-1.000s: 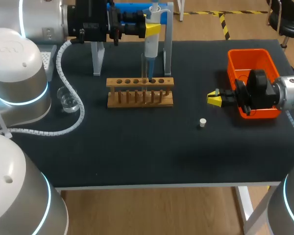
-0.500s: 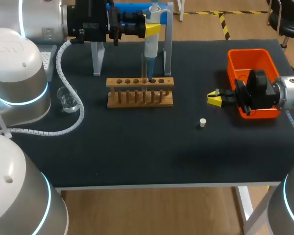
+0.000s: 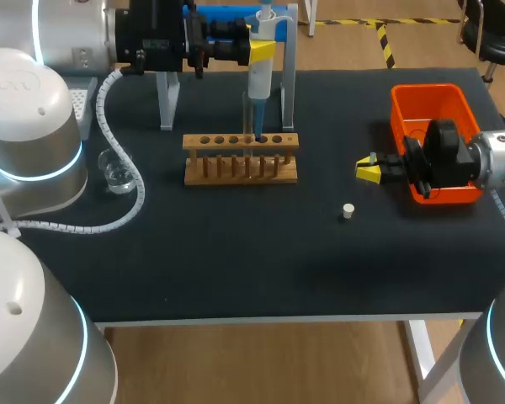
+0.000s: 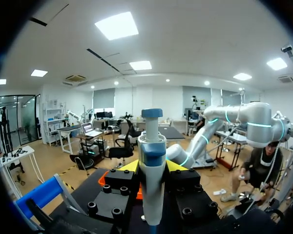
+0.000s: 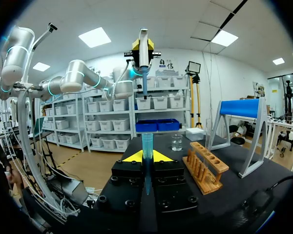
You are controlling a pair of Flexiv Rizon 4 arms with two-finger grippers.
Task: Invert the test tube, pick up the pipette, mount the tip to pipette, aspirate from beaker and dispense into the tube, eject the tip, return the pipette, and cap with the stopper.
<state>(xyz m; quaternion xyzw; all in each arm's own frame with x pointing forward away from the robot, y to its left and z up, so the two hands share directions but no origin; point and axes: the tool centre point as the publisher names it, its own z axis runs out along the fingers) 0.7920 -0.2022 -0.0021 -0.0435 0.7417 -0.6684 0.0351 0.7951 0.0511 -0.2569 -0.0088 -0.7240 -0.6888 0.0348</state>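
My left gripper [image 3: 263, 46] is shut on the white pipette [image 3: 259, 80], held upright with its thin lower end over the wooden rack [image 3: 240, 157], beside a clear test tube [image 3: 247, 114]. In the left wrist view the pipette [image 4: 152, 146] stands between my yellow fingertips [image 4: 129, 166]. My right gripper [image 3: 369, 171] hovers right of the rack, pointing at it. In the right wrist view it [image 5: 146, 156] is shut on a slim blue tapering pipette tip [image 5: 146, 144]. The white stopper [image 3: 348, 211] lies on the mat. The beaker [image 3: 116, 172] sits at the left.
An orange bin [image 3: 433, 109] stands behind my right wrist. The blue-topped pipette stand [image 3: 167, 101] straddles the area behind the rack. A tip box [image 3: 84, 97] sits at the far left edge. The left arm's white cable [image 3: 109, 220] curls past the beaker.
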